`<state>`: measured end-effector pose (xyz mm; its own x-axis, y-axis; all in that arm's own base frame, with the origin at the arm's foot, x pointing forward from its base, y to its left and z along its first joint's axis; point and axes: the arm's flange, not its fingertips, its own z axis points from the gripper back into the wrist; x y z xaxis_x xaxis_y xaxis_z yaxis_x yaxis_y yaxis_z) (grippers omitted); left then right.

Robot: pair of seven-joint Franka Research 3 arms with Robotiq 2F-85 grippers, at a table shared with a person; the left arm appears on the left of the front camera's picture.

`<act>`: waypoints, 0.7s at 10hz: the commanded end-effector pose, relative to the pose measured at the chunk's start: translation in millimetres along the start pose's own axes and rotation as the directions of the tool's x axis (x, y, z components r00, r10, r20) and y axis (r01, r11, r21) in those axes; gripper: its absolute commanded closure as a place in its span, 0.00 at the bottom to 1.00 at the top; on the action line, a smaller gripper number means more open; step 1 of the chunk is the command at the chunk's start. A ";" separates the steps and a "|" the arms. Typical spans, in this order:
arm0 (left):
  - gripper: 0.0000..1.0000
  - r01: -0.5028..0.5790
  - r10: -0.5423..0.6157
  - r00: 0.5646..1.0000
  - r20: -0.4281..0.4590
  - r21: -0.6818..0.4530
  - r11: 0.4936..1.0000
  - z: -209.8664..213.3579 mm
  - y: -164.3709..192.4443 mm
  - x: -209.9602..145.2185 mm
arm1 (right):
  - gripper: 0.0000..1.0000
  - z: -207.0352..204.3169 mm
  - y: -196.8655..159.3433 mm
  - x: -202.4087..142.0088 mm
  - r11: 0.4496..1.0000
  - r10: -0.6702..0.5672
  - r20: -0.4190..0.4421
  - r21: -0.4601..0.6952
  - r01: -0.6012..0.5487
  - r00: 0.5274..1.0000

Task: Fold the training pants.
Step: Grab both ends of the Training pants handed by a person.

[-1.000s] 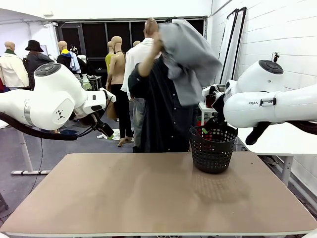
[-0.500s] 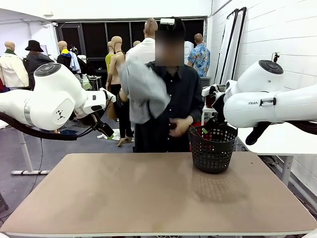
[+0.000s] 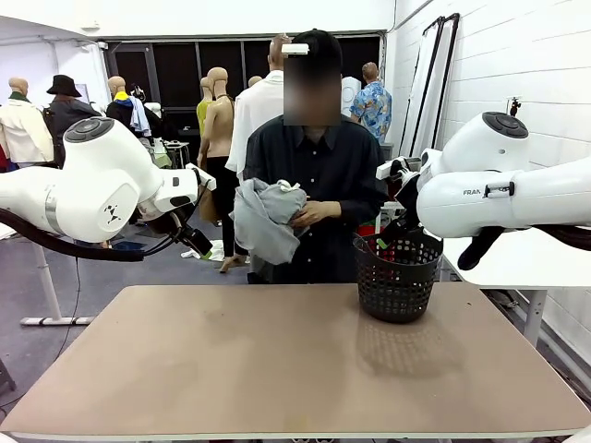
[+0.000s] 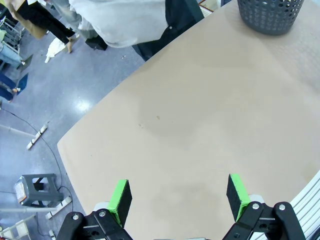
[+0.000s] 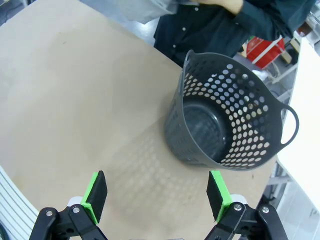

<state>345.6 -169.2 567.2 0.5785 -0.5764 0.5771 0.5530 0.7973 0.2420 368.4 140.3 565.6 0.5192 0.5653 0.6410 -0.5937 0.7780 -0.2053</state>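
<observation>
There is nothing on the desk for me to fold yet. The training pants are bunched at about waist height at the far side, gripped by the person's hand against a dark shirt. They hang clear of the desk top, left of the black basket, which stands empty toward the far right of the desk. I judge we are at the very start, waiting for the pants to be laid down, with no fold made.

Both my arms are raised, 1 at each side of the desk. The left jaws stand wide, their green pads well apart with bare desk between them. The right jaws are equally wide, pads looking down at the basket, and neither holds anything.

Next I expect to wait until the pants lie spread flat, then bring 1 or both arms down to a hem or the waistband. Loose jersey needs to be still before a pinch.

Compared with 1 second ago, the pants have come down from above the person's shoulder to this low bundle. My arms and the basket sit where they were.
</observation>
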 end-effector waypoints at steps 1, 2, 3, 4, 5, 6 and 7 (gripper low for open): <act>0.00 0.008 -0.008 1.000 -0.001 0.000 1.000 -0.5 1.4 -0.2 | 0.00 -0.1 -0.8 -0.2 1.000 -0.002 0.002 0.004 0.002 1.000; 0.00 0.008 -0.008 1.000 -0.001 0.000 1.000 -0.5 1.4 -0.2 | 0.00 -0.1 -0.8 -0.2 1.000 -0.002 0.002 0.004 0.002 1.000; 0.00 0.008 -0.008 1.000 -0.001 0.000 1.000 -0.5 1.4 -0.2 | 0.00 -0.1 -0.8 -0.2 1.000 -0.002 0.002 0.004 0.002 1.000; 0.00 0.008 -0.008 1.000 -0.001 0.000 1.000 -0.5 1.4 -0.2 | 0.00 -0.1 -0.8 -0.2 1.000 -0.002 0.002 0.004 0.002 1.000; 0.00 0.008 -0.008 1.000 -0.001 0.000 1.000 -0.5 1.4 -0.2 | 0.00 -0.1 -0.8 -0.2 1.000 -0.002 0.002 0.004 0.002 1.000; 0.00 0.008 -0.008 1.000 -0.001 0.000 1.000 -0.5 1.4 -0.2 | 0.00 -0.1 -0.8 -0.2 1.000 -0.002 0.002 0.004 0.002 1.000; 0.00 0.008 -0.008 1.000 -0.001 0.000 1.000 -0.5 1.4 -0.2 | 0.00 -0.1 -0.8 -0.2 1.000 -0.002 0.002 0.004 0.002 1.000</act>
<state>345.6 -169.2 567.2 0.5785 -0.5764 0.5771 0.5530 0.7973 0.2420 368.4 140.3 565.6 0.5192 0.5653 0.6410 -0.5937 0.7780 -0.2053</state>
